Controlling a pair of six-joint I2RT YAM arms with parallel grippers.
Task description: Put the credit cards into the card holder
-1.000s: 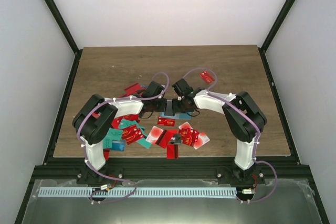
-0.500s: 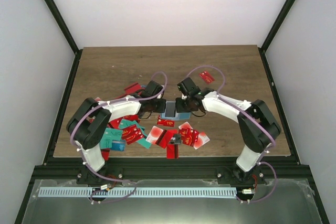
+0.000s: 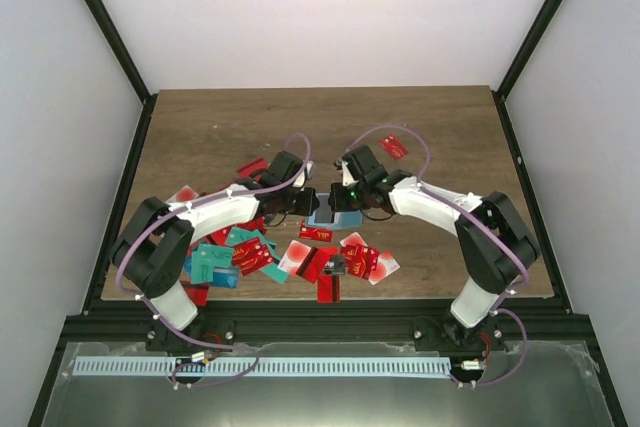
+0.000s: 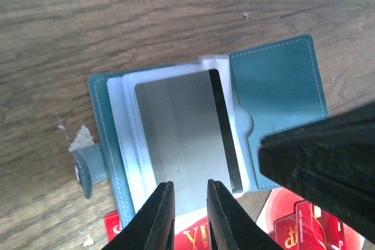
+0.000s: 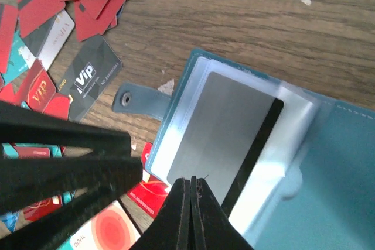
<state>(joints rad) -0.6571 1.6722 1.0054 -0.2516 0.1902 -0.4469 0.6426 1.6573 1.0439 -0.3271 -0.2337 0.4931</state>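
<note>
A silver card (image 4: 176, 139) sits in the open card holder (image 4: 275, 92)
Holder lies on the tabletop (image 4: 176, 16); left fingers (image 4: 159, 218) stand narrowly apart at the card's edge, right fingers (image 5: 179, 221) pinched shut over the holder. Next, likely: keep working on the silver card in the holder
</note>
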